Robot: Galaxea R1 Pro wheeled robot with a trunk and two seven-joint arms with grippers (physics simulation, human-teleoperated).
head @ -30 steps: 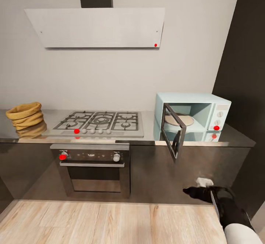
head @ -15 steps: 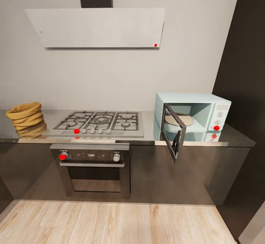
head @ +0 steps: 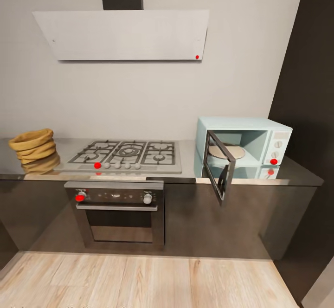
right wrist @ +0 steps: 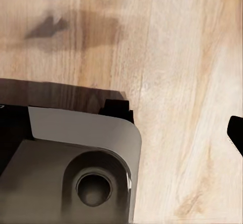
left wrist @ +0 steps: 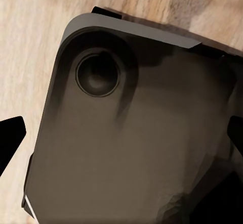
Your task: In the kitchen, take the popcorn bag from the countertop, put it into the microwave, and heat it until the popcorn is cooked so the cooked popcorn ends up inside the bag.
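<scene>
Right arm has dropped out of the head view; both claws hang over the robot's base and wood floor, their state impossible to tell; microwave [head: 243,148] door stands open; popcorn bag [head: 33,146] waits far off on the table [head: 188,166], ungrabbed.
</scene>
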